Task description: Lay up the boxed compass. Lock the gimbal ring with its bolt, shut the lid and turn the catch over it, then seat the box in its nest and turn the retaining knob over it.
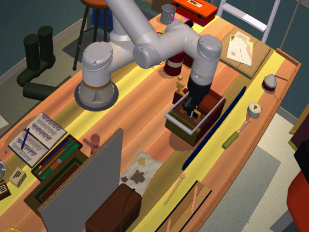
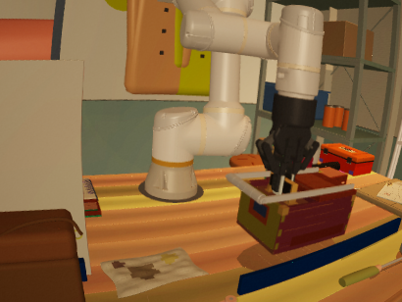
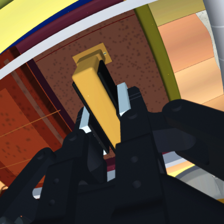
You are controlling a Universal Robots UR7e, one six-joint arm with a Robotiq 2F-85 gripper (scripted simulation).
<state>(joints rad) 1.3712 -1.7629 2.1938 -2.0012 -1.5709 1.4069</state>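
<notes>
The compass box (image 1: 196, 116) (image 2: 299, 215), dark red with olive edging and its lid down, hangs tilted above the bench, carried by a yellow handle (image 3: 97, 101) (image 2: 289, 187) on its lid. I have my gripper (image 1: 191, 110) (image 2: 283, 184) (image 3: 103, 117) closed on that handle from above. A grey rectangular frame (image 1: 189, 115) (image 2: 289, 188) surrounds the top of the box. A small brass knob on a post (image 1: 180, 83) stands just behind the box. The gimbal ring and its bolt are hidden under the lid.
A dark blue rail (image 1: 215, 127) (image 2: 318, 262) lies along the bench just right of the box. A green-handled screwdriver (image 1: 233, 137), a stained cloth (image 1: 140, 171), a grey upright board (image 1: 82, 181) and a brown bag (image 1: 115, 210) lie nearer the front.
</notes>
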